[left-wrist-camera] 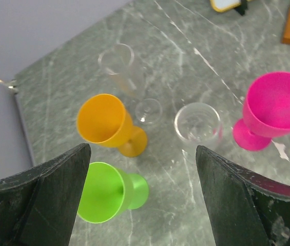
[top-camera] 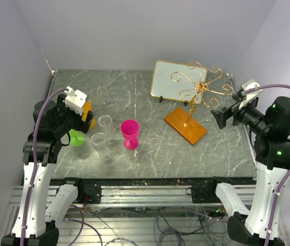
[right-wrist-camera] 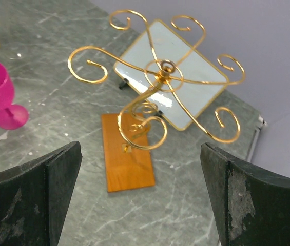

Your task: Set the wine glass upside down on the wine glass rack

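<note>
Several stemmed glasses stand at the left of the table: a pink one (top-camera: 130,133) (left-wrist-camera: 275,107), three clear ones (top-camera: 105,123) (top-camera: 98,143) (left-wrist-camera: 197,123), an orange one (left-wrist-camera: 106,123) and a green one (left-wrist-camera: 103,192). My left gripper (top-camera: 82,118) (left-wrist-camera: 142,154) hovers open above the orange and green glasses, holding nothing. The wine glass rack (top-camera: 198,89) (right-wrist-camera: 160,77), gold scrolled wire on an orange-brown wooden base (top-camera: 186,125) (right-wrist-camera: 127,159), stands at the right with no glass on it. My right gripper (top-camera: 220,117) (right-wrist-camera: 140,148) hangs open just right of the rack, facing it.
A gold-framed mirror-like panel (top-camera: 171,79) (right-wrist-camera: 186,82) leans behind the rack. Grey walls close in at the back and both sides. The marble tabletop (top-camera: 155,154) ends at a metal rail in front.
</note>
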Controlling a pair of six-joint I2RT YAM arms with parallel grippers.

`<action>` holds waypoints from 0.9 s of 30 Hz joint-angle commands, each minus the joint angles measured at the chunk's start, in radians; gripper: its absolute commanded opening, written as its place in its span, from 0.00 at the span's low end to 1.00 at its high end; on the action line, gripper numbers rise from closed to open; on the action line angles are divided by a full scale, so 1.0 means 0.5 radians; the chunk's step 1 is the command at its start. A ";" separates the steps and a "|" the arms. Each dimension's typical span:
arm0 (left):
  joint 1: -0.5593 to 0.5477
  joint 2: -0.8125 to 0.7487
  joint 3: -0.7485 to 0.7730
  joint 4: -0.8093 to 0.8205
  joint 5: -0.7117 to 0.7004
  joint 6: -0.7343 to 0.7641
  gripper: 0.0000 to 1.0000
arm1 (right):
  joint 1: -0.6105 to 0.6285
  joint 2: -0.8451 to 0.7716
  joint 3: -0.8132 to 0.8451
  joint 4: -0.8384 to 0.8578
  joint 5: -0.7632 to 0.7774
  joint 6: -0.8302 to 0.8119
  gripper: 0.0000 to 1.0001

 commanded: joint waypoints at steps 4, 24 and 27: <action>0.025 0.165 0.101 -0.297 0.217 0.177 0.94 | -0.015 0.076 0.125 -0.149 -0.255 -0.071 1.00; -0.317 0.686 0.387 -0.261 0.326 -0.007 0.78 | -0.012 0.228 0.123 0.019 -0.395 0.041 1.00; -0.598 0.831 0.494 -0.309 0.196 0.069 0.78 | -0.011 0.221 0.078 0.061 -0.336 0.025 1.00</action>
